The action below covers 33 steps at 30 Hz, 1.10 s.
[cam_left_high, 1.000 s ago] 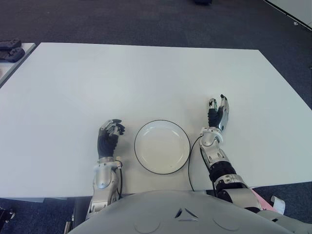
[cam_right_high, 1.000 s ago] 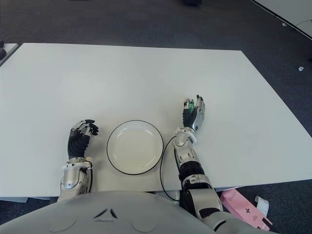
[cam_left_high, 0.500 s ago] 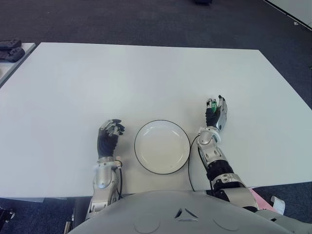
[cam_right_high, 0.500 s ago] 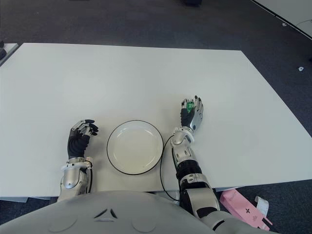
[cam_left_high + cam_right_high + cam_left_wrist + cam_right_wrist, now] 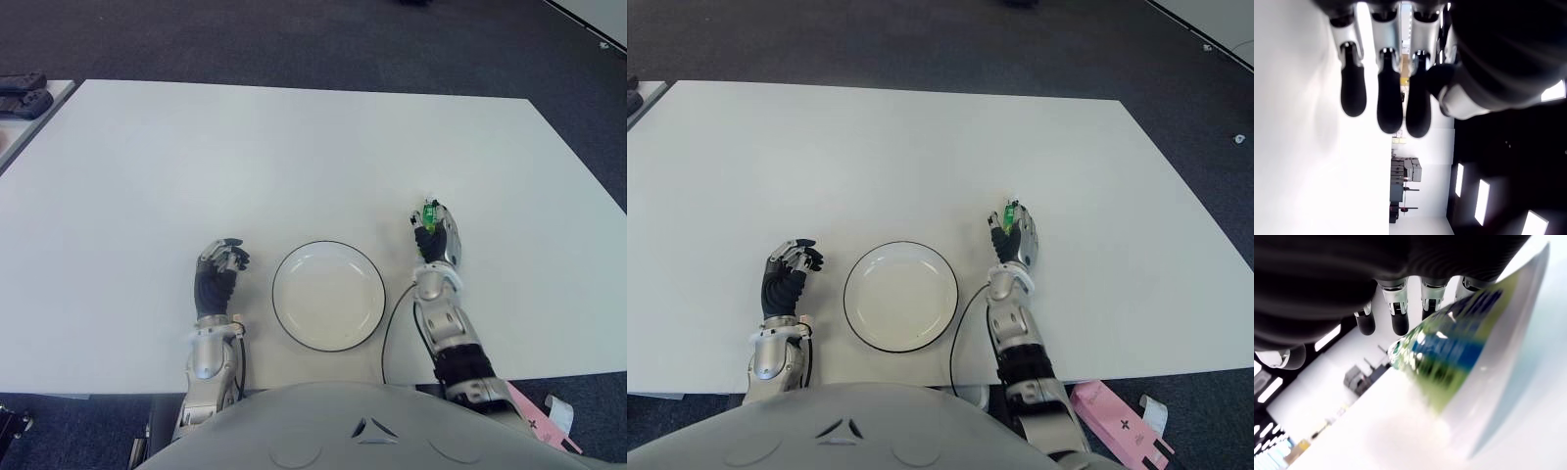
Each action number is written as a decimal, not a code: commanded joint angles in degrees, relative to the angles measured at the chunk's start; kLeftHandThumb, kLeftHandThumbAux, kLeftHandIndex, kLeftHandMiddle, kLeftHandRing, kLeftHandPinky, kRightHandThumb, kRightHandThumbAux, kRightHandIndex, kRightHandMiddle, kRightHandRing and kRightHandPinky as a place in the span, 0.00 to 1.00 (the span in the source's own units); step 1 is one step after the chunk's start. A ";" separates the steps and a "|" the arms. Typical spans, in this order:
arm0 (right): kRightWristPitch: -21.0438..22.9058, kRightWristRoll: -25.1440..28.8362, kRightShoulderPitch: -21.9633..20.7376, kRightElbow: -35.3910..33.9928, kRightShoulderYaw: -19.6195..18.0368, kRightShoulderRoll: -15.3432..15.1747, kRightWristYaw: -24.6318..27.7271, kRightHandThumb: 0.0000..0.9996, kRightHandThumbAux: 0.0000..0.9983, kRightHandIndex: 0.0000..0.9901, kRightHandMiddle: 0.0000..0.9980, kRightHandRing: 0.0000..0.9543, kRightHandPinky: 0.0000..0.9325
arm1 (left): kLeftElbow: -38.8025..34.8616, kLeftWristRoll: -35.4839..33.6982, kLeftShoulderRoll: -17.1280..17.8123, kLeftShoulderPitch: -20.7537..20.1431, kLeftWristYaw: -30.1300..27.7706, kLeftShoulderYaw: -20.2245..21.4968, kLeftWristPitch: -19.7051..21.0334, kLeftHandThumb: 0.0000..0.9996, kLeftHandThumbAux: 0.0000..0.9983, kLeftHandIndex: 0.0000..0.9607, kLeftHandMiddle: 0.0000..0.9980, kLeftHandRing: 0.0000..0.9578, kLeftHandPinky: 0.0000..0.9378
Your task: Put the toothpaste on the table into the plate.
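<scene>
A white plate with a dark rim sits near the table's front edge. Right of it my right hand stands over the table, fingers spread open beside a small green and white toothpaste tube. Only the tube's green tip shows above the fingers in the eye views. In the right wrist view the toothpaste tube fills the middle, slanting under the fingertips. My left hand shows left of the plate with its fingers curled and holding nothing.
The white table stretches far ahead and to both sides. A black cable loops beside my right forearm. Dark objects lie on a side table at the far left. A pink box lies on the floor, front right.
My right hand's fingers are still spread open beside the toothpaste, and its wrist has swung a little to the right. The left hand has not moved.
</scene>
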 commanded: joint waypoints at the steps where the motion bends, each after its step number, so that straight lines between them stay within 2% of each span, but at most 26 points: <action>1: 4.21 1.44 6.43 -9.20 -0.52 -7.72 14.01 0.53 0.22 0.00 0.00 0.00 0.00 | 3.07 0.03 -1.87 -0.25 0.79 0.16 2.35 0.70 0.72 0.45 0.57 0.59 0.58; 8: 6.44 1.95 7.15 -18.73 -2.83 -13.91 24.80 0.56 0.26 0.00 0.00 0.00 0.00 | 3.57 0.32 -2.11 -1.03 1.20 0.01 2.44 0.70 0.72 0.45 0.57 0.59 0.59; 11: 4.71 2.11 6.05 -20.12 -3.39 -17.34 28.67 0.57 0.29 0.00 0.00 0.00 0.00 | 3.78 -0.10 -1.99 -1.21 0.83 -0.11 2.33 0.70 0.72 0.45 0.57 0.59 0.59; 13: 3.69 2.25 5.70 -20.40 -3.67 -18.61 30.09 0.58 0.31 0.00 0.00 0.00 0.00 | 3.85 -0.27 -1.94 -1.28 0.74 -0.18 2.29 0.70 0.72 0.45 0.57 0.59 0.59; 16: -0.66 3.27 5.28 -20.10 -4.34 -22.33 33.02 0.59 0.34 0.00 0.00 0.00 0.00 | 4.23 -0.52 -1.86 -1.50 0.49 -0.36 1.61 0.70 0.72 0.45 0.57 0.60 0.59; 18: -5.50 4.05 4.78 -17.67 -4.97 -25.33 34.42 0.60 0.36 0.00 0.00 0.00 0.01 | 4.60 -0.53 -1.82 -1.65 0.42 -0.47 0.98 0.70 0.72 0.45 0.57 0.60 0.59; 21: -15.37 2.92 2.97 -12.92 -4.27 -31.33 35.91 0.61 0.38 0.00 0.00 0.00 0.04 | 5.15 -0.77 -1.83 -1.81 0.30 -0.58 0.24 0.70 0.72 0.45 0.57 0.59 0.59; 24: -22.60 1.67 1.28 -8.48 -3.52 -34.47 35.41 0.62 0.41 0.00 0.00 0.00 0.05 | 5.41 -0.95 -1.87 -1.89 0.30 -0.65 -0.06 0.70 0.72 0.45 0.57 0.59 0.58; 27: -31.89 -0.99 -2.00 -1.19 -1.70 -37.19 31.94 0.62 0.41 0.00 0.00 0.00 0.04 | 5.45 -1.01 -1.89 -1.86 0.31 -0.77 -0.20 0.70 0.72 0.45 0.57 0.59 0.58; 30: -38.77 -3.69 -4.79 4.60 -0.12 -38.54 27.80 0.62 0.42 0.00 0.00 0.00 0.01 | 5.36 -1.04 -1.92 -1.82 0.34 -0.87 -0.05 0.70 0.72 0.45 0.57 0.59 0.58; 33: -47.27 -8.29 -8.68 12.17 2.39 -39.79 20.24 0.62 0.42 0.00 0.00 0.00 0.00 | 5.16 -1.04 -1.96 -1.69 0.36 -1.00 0.03 0.70 0.72 0.45 0.57 0.59 0.58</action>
